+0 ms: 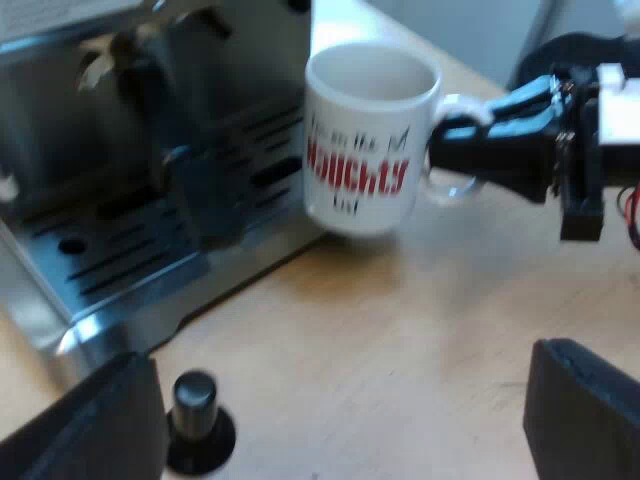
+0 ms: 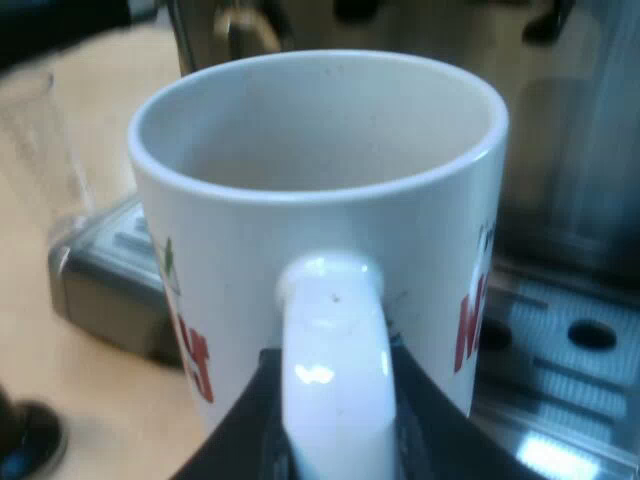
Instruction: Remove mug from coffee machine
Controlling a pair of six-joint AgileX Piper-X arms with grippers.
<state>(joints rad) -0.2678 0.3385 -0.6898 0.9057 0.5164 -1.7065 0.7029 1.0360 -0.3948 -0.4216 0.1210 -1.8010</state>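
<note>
The white ceramic mug with red lettering [image 1: 365, 130] is just off the corner of the slotted drip tray [image 1: 130, 250] of the steel espresso machine [image 1: 230, 70], over the pale wooden surface [image 1: 400, 340], with its handle between the fingers of the right end effector [image 1: 447, 148]. A black-knobbed tamper [image 1: 196, 420] stands upright on the surface before the tray, close beside one finger of the wide-spread left end effector [image 1: 340, 430]. A clear measuring glass [image 2: 40, 150] stands on the surface near the tray's side.

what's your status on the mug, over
Right claw shut on mug, at its handle. Left claw open, over the table. The mug upright at drip tray edge. Tamper on table, apart from mug.
</note>
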